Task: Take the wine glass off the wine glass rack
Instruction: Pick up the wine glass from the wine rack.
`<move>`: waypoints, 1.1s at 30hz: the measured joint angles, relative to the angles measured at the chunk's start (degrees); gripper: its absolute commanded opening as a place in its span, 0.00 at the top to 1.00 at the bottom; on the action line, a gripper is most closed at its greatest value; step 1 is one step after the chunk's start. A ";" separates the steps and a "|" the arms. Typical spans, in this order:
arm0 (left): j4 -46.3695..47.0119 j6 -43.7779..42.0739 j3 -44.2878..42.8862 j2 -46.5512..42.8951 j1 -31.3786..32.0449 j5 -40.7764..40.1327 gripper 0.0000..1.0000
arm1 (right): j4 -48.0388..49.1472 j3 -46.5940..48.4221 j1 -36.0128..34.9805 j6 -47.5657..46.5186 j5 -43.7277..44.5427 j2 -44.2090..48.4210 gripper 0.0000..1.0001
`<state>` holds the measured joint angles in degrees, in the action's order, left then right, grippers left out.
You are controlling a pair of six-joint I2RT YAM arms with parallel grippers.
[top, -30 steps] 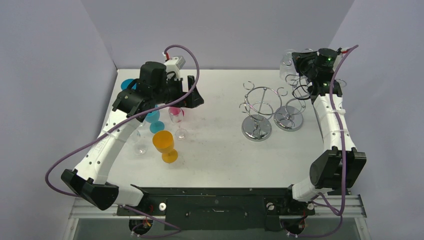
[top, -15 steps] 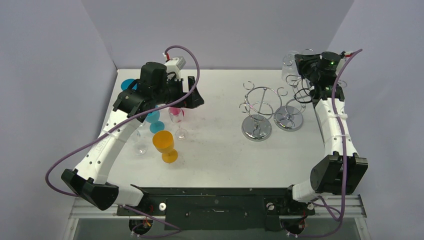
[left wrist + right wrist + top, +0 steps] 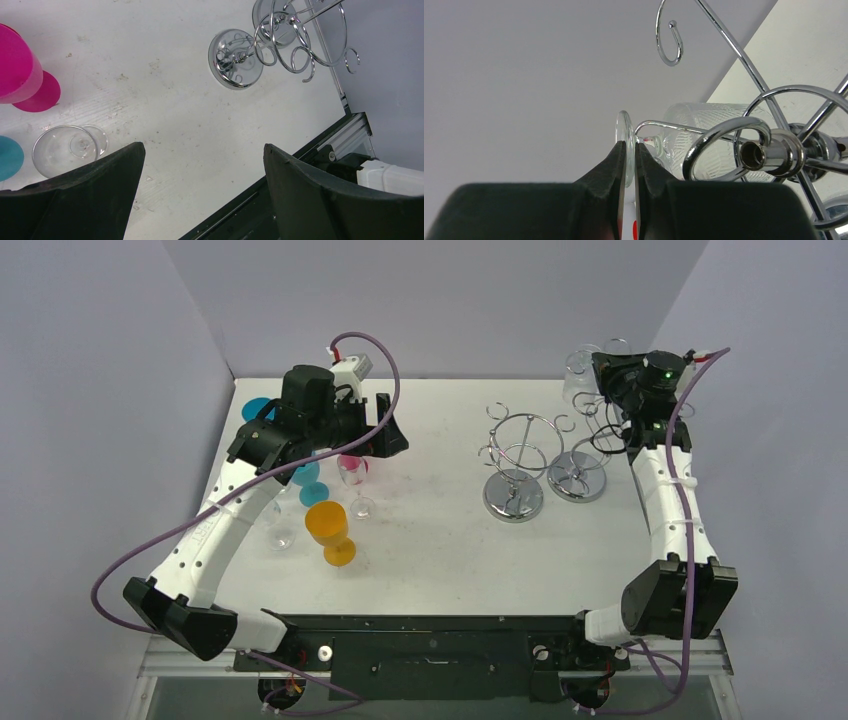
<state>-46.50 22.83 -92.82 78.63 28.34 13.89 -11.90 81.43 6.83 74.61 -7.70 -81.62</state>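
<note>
A clear wine glass [image 3: 579,367] hangs at the far right rack's [image 3: 578,476] back arm. In the right wrist view my right gripper [image 3: 627,146] is shut on the thin edge of the glass's foot [image 3: 624,126]. Its ribbed bowl [image 3: 706,131] lies sideways behind the rack's chrome hub [image 3: 769,153], and a rack wire runs by the stem. From above, the right gripper [image 3: 612,376] is high at the back right corner. My left gripper [image 3: 389,429] is open over the left half of the table, nothing between its fingers [image 3: 100,190].
A second chrome rack [image 3: 513,494] stands left of the first. On the left stand an orange glass [image 3: 329,527], a pink glass [image 3: 352,472], teal glasses [image 3: 305,478] and a clear one [image 3: 279,528]. Walls close in behind and right.
The right arm has shifted slightly right and forward, toward the front of the table, carrying the glass a little along the rack arm. The left arm has not moved.
</note>
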 measured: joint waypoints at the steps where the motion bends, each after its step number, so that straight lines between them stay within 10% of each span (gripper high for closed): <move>1: 0.00 0.00 0.00 0.00 0.00 0.02 0.14 | 0.24 -0.31 0.00 0.07 -0.09 0.20 1.00; 33: 0.04 0.00 0.31 0.00 0.00 0.11 0.14 | 5.03 -6.78 2.10 3.67 -3.50 3.91 1.00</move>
<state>-46.46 22.83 -92.51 78.63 28.34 14.00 -6.87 74.65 8.93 78.28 -11.20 -77.71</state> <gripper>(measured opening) 0.859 0.050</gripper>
